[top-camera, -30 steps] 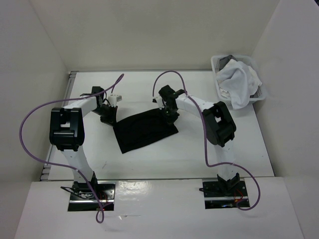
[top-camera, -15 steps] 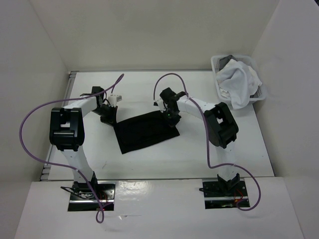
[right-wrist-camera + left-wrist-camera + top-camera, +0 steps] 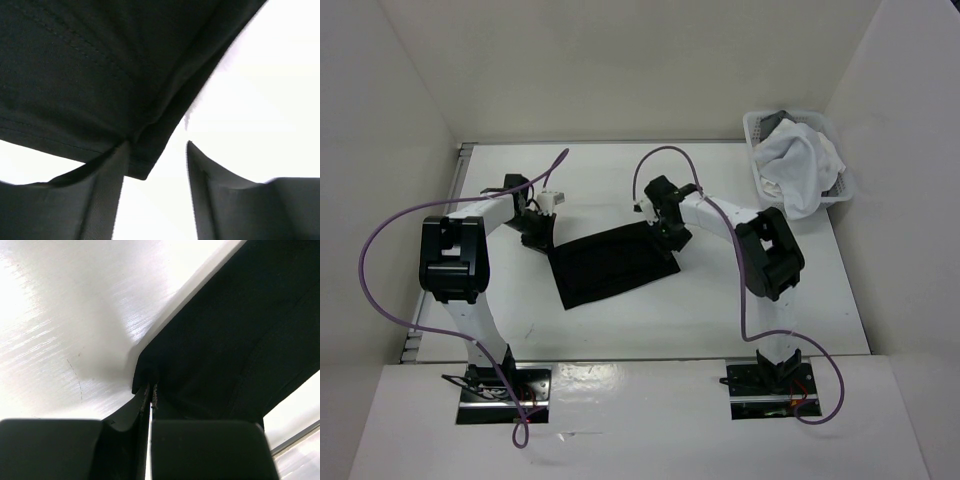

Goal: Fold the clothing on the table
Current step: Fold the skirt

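The black clothing (image 3: 610, 265) lies spread on the white table (image 3: 720, 300), folded into a slanted strip. My left gripper (image 3: 542, 243) is low at its far left corner. In the left wrist view the jaws (image 3: 151, 390) are pressed together, pinching the clothing (image 3: 235, 330) at that corner. My right gripper (image 3: 672, 243) is at the near right corner. In the right wrist view it (image 3: 156, 144) stands open. The clothing's corner (image 3: 100, 65) hangs against the left finger (image 3: 107, 190) and is free of the right one.
A white plastic basket (image 3: 760, 130) with a white cloth bundle (image 3: 800, 165) stands at the far right corner of the table. White walls close in the left, the back and the right. Purple cables loop above both arms.
My right gripper has opened and let go of the clothing's near right corner, and the arm has shifted slightly right. The left gripper has stayed shut in place.
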### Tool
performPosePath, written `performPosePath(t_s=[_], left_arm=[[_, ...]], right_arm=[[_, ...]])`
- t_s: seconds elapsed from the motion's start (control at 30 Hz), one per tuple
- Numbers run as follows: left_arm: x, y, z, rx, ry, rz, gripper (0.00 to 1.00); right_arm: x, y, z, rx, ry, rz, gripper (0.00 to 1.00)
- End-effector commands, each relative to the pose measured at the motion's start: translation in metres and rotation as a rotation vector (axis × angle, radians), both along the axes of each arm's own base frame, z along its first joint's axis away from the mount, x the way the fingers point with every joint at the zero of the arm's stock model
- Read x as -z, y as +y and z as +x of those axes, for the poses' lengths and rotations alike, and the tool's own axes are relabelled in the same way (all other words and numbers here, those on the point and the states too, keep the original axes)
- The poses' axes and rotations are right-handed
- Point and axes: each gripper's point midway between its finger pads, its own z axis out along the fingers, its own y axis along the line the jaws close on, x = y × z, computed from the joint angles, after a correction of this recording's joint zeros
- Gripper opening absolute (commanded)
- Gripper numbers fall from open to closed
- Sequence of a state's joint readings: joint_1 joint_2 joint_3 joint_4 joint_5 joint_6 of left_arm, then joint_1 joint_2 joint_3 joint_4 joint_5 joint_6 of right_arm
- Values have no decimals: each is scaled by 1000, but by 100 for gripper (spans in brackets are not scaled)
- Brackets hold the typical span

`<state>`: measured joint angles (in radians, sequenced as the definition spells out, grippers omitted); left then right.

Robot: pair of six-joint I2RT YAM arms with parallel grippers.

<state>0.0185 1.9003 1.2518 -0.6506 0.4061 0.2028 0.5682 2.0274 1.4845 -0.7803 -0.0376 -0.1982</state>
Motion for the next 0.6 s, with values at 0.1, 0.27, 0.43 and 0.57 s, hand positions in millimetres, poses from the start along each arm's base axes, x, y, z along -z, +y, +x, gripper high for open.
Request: performPosePath(t_s=[0.1, 0.27, 0.43, 0.57], left_arm=[[-6, 5, -5, -15, -1, 11, 0], [-15, 5, -2, -15, -29, 12, 0], [-32, 7, 1, -17, -75, 21, 22], [-54, 9, 3, -35, -128, 11, 60]], right_arm=[[-56, 13, 16, -8, -77, 93, 63], [-102, 44, 18, -51, -84, 227, 68], [-90, 82, -3, -131, -5, 271, 81], [-66, 108, -22, -162, 49, 262, 82]])
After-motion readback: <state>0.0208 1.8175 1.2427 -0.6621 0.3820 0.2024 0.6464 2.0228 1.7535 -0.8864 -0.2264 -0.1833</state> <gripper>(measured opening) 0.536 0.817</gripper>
